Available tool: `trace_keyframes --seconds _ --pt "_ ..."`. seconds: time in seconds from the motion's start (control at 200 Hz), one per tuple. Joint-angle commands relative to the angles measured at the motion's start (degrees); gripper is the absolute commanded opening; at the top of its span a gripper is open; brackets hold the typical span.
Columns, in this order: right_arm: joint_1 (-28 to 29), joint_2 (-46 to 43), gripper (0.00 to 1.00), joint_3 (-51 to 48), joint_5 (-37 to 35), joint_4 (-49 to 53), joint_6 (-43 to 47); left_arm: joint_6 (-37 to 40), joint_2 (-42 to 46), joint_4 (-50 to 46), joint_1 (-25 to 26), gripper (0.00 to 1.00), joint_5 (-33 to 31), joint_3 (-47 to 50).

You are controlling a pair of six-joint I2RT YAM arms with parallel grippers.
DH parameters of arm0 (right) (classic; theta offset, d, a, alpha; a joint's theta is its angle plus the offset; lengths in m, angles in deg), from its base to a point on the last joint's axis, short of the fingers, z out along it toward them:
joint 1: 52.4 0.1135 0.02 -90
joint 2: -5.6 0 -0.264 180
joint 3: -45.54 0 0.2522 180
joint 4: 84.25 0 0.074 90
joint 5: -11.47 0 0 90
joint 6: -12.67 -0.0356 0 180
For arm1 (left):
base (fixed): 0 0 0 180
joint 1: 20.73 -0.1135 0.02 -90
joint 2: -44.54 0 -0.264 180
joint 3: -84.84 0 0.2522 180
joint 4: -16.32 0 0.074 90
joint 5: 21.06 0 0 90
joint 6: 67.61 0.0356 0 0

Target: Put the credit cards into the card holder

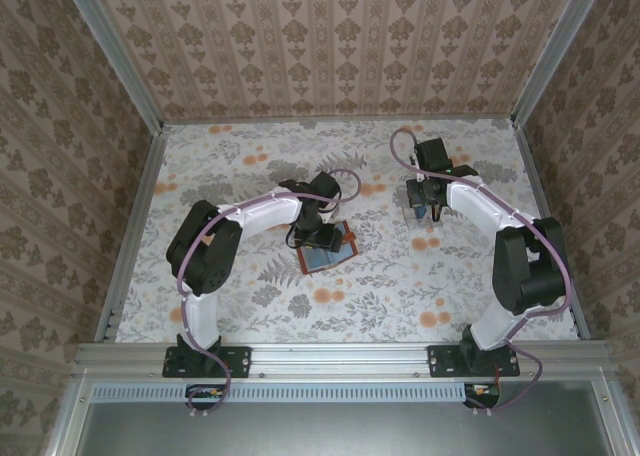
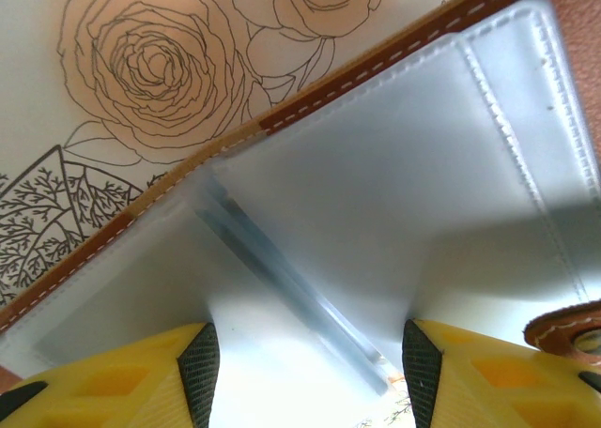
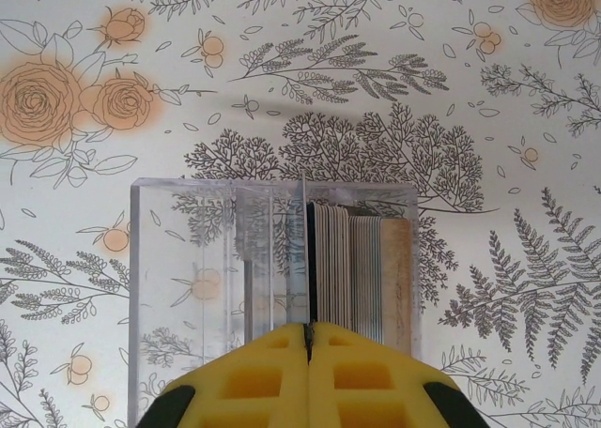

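Note:
The card holder (image 1: 330, 259) lies open on the floral cloth, brown stitched leather around frosted inner pockets (image 2: 376, 165), its clasp tab (image 2: 568, 327) at the right. My left gripper (image 1: 322, 238) is low over it with its jaws apart (image 2: 310, 376), the black pads flanking a pale pocket leaf; I cannot tell whether they touch it. Farther right, the credit cards (image 3: 362, 268) stand on edge as a stack in a clear box (image 3: 188, 259). My right gripper (image 3: 309, 332) is shut on one thin card (image 3: 305, 250), seen edge-on at the stack's left end.
The clear box (image 1: 417, 214) sits under the right gripper (image 1: 427, 212), right of centre. Metal rails and patterned walls border the cloth on three sides. Open cloth lies between the box and the card holder.

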Motion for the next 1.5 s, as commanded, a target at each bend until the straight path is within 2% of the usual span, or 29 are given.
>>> trace_keyframes --seconds 0.0,0.14,0.34,0.435,0.745,0.88,1.09,1.245,1.495 --pt "-0.5 -2.3 0.0 0.8 1.42 1.07 -0.83 1.32 -0.78 -1.74 0.46 0.57 0.42 -0.03" --pt "-0.77 -4.15 0.0 1.26 8.54 1.03 -2.21 1.44 -0.61 -1.58 0.46 0.57 0.58 0.15" --pt "-0.81 -9.35 0.0 1.42 10.99 1.69 -4.15 1.95 -0.34 -1.38 -0.07 0.58 0.73 0.43" --pt "-0.77 -12.92 0.0 -0.33 14.86 1.36 -4.77 2.01 -0.33 -0.98 -0.25 0.58 0.99 0.67" --pt "-0.33 -22.37 0.0 -16.33 43.0 -8.26 -14.82 2.05 -0.07 0.48 -1.09 0.58 2.74 2.25" --pt "2.31 -21.47 0.0 -22.97 49.27 -14.43 -17.97 2.22 0.25 0.68 -1.47 0.58 2.86 2.7" --pt "5.24 -17.47 0.0 -26.19 52.8 -24.66 -24.43 2.35 0.62 1.01 -2.41 0.58 3.12 3.37" --pt "7.4 -12.75 0.0 -24.69 52.64 -25.89 -24.25 1.57 1.94 3.06 -3.24 0.58 3.9 4.98" --pt "8.11 -6.98 0.0 -22.53 48.62 -26.0 -24.8 1.72 4.28 3.94 -3.94 0.58 4.31 6.55"
